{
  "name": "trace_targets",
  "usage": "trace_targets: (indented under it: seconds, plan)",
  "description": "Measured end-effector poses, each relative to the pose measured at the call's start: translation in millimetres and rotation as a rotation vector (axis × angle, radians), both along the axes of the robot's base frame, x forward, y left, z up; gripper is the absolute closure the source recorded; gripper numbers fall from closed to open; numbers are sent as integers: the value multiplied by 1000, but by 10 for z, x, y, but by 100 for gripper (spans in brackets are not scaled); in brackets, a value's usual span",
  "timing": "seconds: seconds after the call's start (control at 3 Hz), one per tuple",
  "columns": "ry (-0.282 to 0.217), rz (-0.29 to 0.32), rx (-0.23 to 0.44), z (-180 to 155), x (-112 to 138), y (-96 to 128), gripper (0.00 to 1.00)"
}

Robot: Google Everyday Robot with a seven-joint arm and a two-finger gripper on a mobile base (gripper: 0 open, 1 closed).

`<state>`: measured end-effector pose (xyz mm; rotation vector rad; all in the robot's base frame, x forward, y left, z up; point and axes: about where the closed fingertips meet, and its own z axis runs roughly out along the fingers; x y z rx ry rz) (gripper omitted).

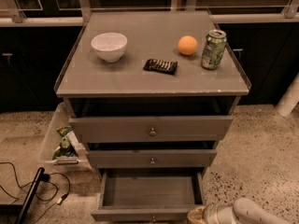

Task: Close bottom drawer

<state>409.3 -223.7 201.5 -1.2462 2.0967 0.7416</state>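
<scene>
The bottom drawer (149,190) of the grey cabinet stands pulled out, its shallow grey box empty and its slim front (140,214) at the picture's lower edge with a small knob (153,218). The gripper (196,215) sits at the drawer front's right end, low in the frame, on a white arm (247,213) coming in from the lower right. Above it are the middle drawer (152,158) and the taller top drawer (150,129), both slightly open.
On the cabinet top (93,78) stand a white bowl (109,45), a dark snack bar (160,66), an orange (187,45) and a green can (213,49). A plastic bin (53,143) with items stands to the left, cables (28,190) on the floor.
</scene>
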Motion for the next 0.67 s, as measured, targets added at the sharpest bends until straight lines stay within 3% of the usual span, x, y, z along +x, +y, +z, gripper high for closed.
trace_targets:
  seconds: [0.33, 0.67]
  plan:
    - [-76, 10, -26, -214, 12, -25, 100]
    - [-80, 15, -27, -227, 6, -15, 81]
